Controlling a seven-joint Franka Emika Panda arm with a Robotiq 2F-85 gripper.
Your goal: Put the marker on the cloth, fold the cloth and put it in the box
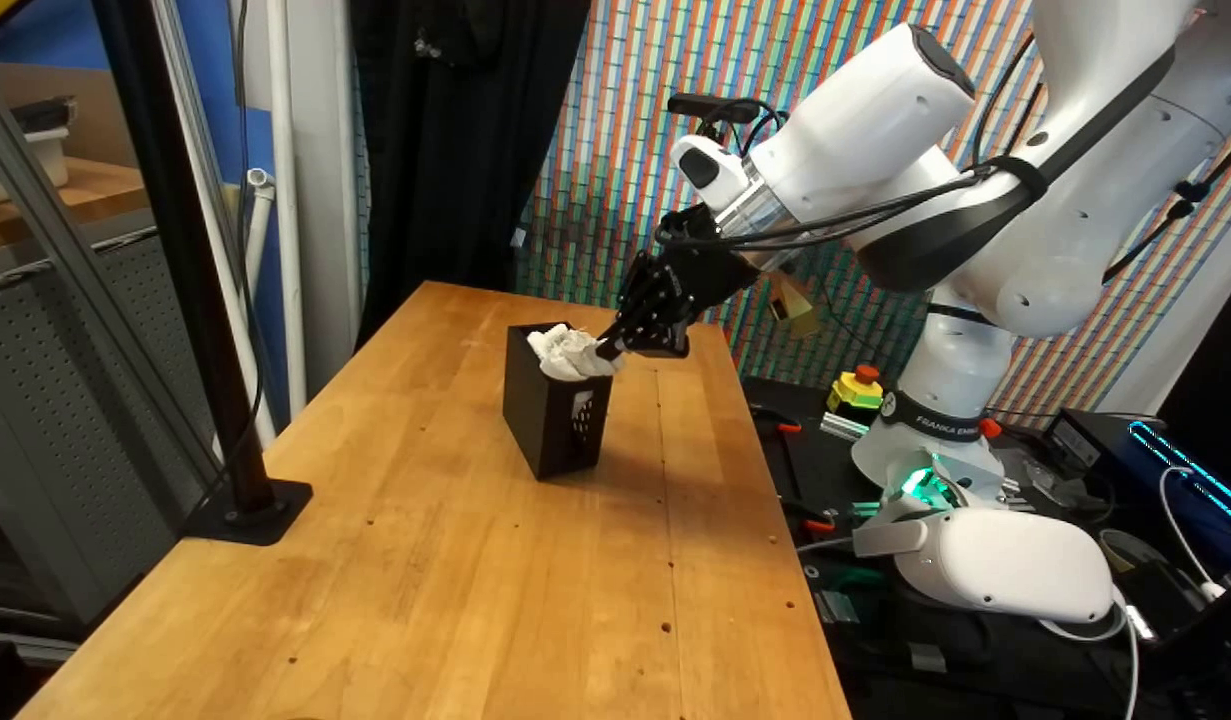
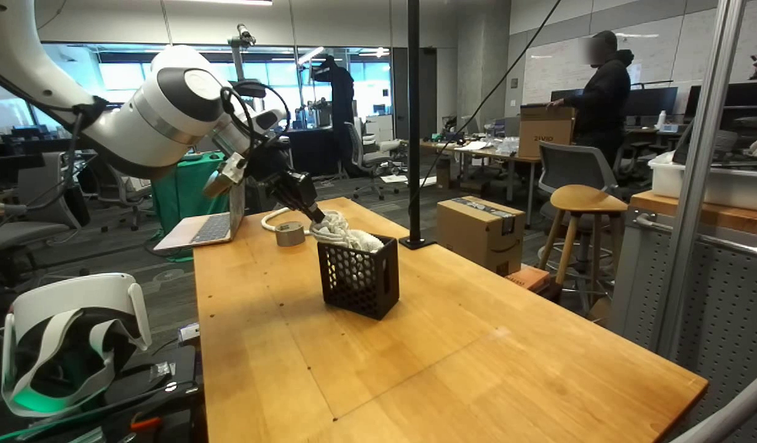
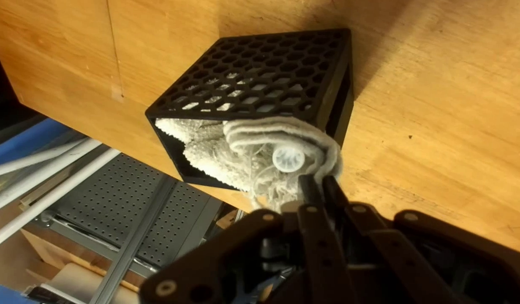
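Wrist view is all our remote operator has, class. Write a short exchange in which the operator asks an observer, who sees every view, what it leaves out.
Operator: The box shows me hexagonal holes, with the cloth partly in it. Are all the box's sides like that?
Observer: No. In an exterior view, one side looks plain, with no holes showing.
Operator: Does anything else sit on the table?
Observer: Yes, an exterior view shows a roll of tape there.

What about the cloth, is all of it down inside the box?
No, in an exterior view part of the cloth sticks up above the box.
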